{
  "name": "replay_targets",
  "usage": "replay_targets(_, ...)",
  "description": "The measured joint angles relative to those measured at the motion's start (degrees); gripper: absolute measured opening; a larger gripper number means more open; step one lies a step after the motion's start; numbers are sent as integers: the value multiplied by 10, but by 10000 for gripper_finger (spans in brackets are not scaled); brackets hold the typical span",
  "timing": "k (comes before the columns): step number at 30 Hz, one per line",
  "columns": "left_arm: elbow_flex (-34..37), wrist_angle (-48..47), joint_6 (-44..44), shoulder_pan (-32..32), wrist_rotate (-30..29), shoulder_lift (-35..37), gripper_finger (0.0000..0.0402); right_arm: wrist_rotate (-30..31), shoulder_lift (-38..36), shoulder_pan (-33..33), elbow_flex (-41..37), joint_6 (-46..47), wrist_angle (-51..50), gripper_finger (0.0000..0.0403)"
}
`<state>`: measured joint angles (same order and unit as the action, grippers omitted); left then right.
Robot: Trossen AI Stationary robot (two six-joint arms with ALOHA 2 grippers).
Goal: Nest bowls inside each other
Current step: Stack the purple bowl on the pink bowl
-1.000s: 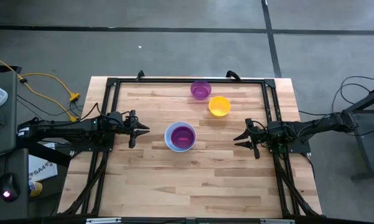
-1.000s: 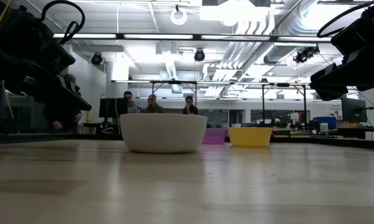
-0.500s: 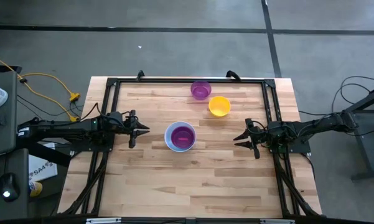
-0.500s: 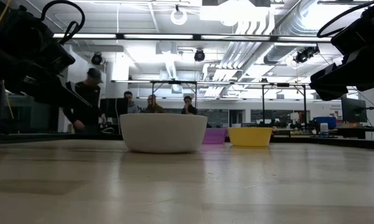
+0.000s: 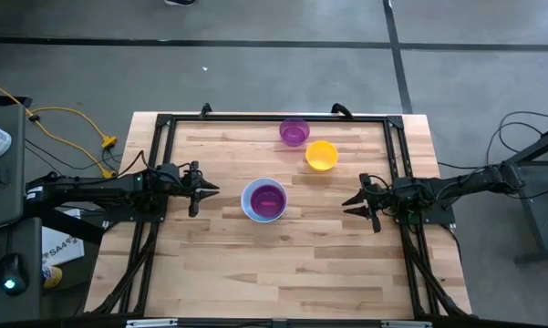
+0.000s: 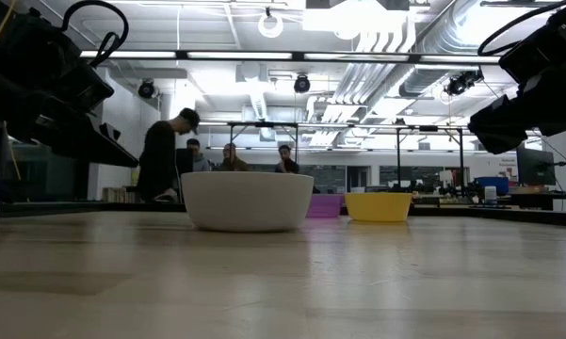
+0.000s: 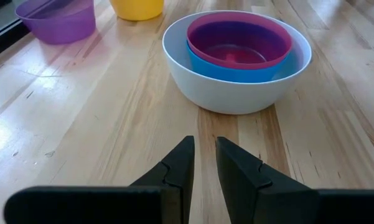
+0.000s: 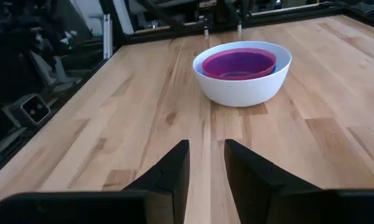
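White bowl (image 5: pixel 263 200) near table centre, upright. Blue bowl (image 7: pixel 236 67) nested inside it; a red-magenta bowl (image 7: pixel 239 42) nested inside the blue, rim no higher than the white rim. Purple bowl (image 5: pixel 294 131) alone near the far edge; yellow bowl (image 5: pixel 321 155) just beside it, slightly nearer the stack, both empty and upright.

Bare wood table (image 5: pixel 283 273) all around the stack; near half wholly open. Black frame rails run along the far and side edges.

Left gripper (image 5: pixel 205 189) to the stack's left, apart from it, fingers a narrow gap apart, holding nothing. Right gripper (image 5: pixel 351 203) at the right side, well apart, narrow gap, empty.

Person (image 6: pixel 162 158) standing in the room beyond.
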<state>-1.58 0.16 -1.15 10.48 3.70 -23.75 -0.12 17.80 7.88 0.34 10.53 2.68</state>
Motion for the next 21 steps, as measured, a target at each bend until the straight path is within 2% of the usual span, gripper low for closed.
replay_targets(4,0,0,0,0,0,0,67,35,0,0,0,20,42,94)
replay_targets(8,0,-1,0,0,0,0,67,79,0,0,2,-10,114,94)
replay_targets(13,0,-1,0,0,0,0,67,119,9,-8,43,-33,112,94)
replay_targets(21,0,-1,0,0,0,0,67,100,134,-75,132,-71,109,94)
